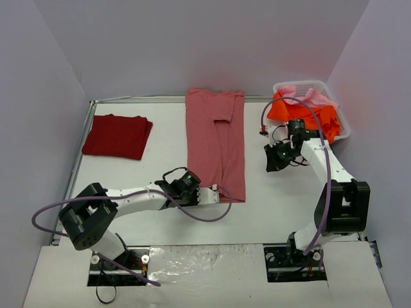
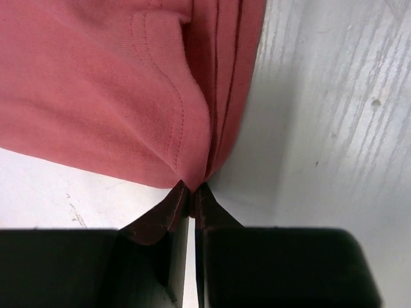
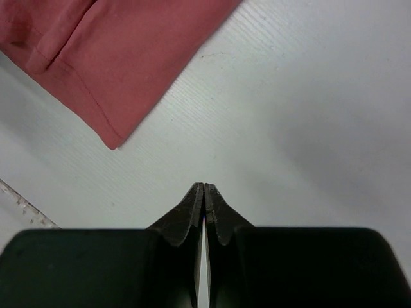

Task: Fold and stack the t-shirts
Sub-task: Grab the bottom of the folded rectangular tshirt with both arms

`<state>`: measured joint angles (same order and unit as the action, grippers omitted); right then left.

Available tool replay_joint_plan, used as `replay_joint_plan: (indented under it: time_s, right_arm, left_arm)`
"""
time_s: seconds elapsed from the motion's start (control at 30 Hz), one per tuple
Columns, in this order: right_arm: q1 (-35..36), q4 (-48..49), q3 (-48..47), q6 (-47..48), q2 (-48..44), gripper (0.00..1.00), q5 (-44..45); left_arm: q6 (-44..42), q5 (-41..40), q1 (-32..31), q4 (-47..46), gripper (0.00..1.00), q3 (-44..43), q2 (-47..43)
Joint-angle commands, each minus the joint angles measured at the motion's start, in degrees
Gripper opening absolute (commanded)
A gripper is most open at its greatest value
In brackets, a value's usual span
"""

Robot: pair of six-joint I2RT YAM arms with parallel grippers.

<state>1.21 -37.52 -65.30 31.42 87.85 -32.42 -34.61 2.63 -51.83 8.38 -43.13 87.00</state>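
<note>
At the very tips of my left hand (image 2: 192, 189), the near corner of the rose-red t-shirt (image 2: 96, 90) is pinched, with the fingers closed tight on the bunched layers of cloth. Beyond this hand, the shirt lies as a long folded strip stretching away across the white tabletop (image 1: 282, 199). Well off to this hand's left, a dark crimson t-shirt (image 1: 117, 135) lies folded flat. My right hand (image 1: 272, 160) is fully closed on nothing and hovers over bare tabletop; a corner of the rose-red shirt lies ahead of it and to its left, apart from the fingertips. Behind the right hand, a white basket (image 1: 302, 83) holds a bright orange t-shirt (image 1: 308, 117) with a light pink t-shirt (image 1: 311, 96) on top.
</note>
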Motion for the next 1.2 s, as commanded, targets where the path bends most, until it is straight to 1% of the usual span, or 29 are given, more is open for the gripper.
replay_joint_plan:
  time_s: [0.0,0.03,0.1,0.17,0.2,0.27,0.33,0.43,0.47,0.53,0.57,0.6,0.63,0.67,0.7,0.77,0.87,0.9,0.97,1.0,1.1,1.17]
  right_arm:
    - [0.46,-1.42,-3.25,3.37,-2.86,0.0,-0.8]
    - [0.54,-1.07,-3.17,4.17,-2.86,0.0,-1.06]
    - [0.63,-0.02,-1.77,6.8,-2.86,0.0,-1.94]
    - [0.81,1.39,0.94,11.18,-3.13,0.0,-4.92]
    - [1.16,3.92,2.18,12.34,-4.08,0.0,-5.1]
    - [3.09,6.74,4.9,15.41,-6.19,0.0,-4.5]
    - [6.15,11.84,9.3,17.88,-7.86,0.0,-1.87]
    - [10.63,18.17,14.84,19.2,-12.08,0.0,1.04]
    - [11.44,19.14,15.63,18.86,-13.22,0.0,1.92]
    - [12.75,19.68,15.38,17.28,-12.62,0.0,1.49]
    - [12.94,19.41,15.03,16.49,-11.23,0.17,-0.25]
    - [13.02,19.15,14.59,15.44,-10.6,0.24,-1.49]
    - [13.2,19.06,14.76,15.34,-10.34,0.34,-2.37]
    - [13.72,19.58,15.28,15.34,-10.86,0.5,-3.34]
    - [14.16,19.94,15.98,15.43,-11.47,0.55,-3.35]
    - [15.57,20.73,18.01,16.04,-13.14,0.62,-3.0]
    - [18.64,20.64,19.85,16.39,-14.37,0.62,0.94]
    - [21.96,20.73,20.55,16.65,-14.73,0.61,4.79]
    - [25.58,21.17,23.1,17.27,-16.3,0.59,8.06]
    - [28.9,21.43,23.81,17.1,-16.92,0.59,10.08]
    - [32.96,22.49,26.44,15.87,-18.68,0.57,11.42]
    - [33.5,22.58,27.5,15.43,-18.95,0.56,11.42]
  left_arm:
    - [1.12,7.8,3.48,4.8,0.03,-3.27,-0.08]
    - [1.21,9.13,5.41,6.11,0.02,-4.4,-0.08]
    - [1.48,12.11,6.65,8.3,0.02,-5.64,0.45]
    - [1.13,13.79,8.06,9.8,0.02,-8.1,1.41]
    - [0.95,15.54,8.41,11.38,0.02,-8.98,1.85]
    - [0.69,17.66,9.73,12.97,0.02,-11.79,3.08]
    - [0.86,20.56,10.87,14.9,0.02,-13.63,4.05]
    - [0.51,21.71,11.23,17.45,0.02,-16.27,5.72]
    - [0.42,21.97,11.49,18.15,0.02,-16.89,6.16]
    - [0.59,22.76,12.19,18.69,0.02,-17.24,6.69]
    - [0.77,23.03,12.46,18.86,0.02,-17.33,6.78]
    - [1.12,23.29,12.63,18.95,0.02,-17.42,6.78]
    - [1.47,23.9,12.81,19.04,0.03,-17.51,6.86]
    - [1.65,24.26,13.25,19.3,0.02,-17.51,6.87]
    - [1.83,24.61,13.51,19.39,0.03,-17.68,6.87]
    - [2.7,26.01,14.56,19.39,0.02,-17.86,6.6]
    - [3.85,28.73,15.88,19.92,0.02,-18.47,6.86]
    - [4.46,29.44,16.76,20.01,0.03,-18.91,7.04]
    - [4.73,31.28,17.47,20.44,0.02,-19.44,7.65]
    - [4.99,31.81,17.9,20.62,0.02,-19.88,7.83]
    - [5.25,33.05,18.43,20.8,0.02,-20.41,8.97]
    - [5.34,33.57,18.61,20.97,0.02,-20.76,9.24]
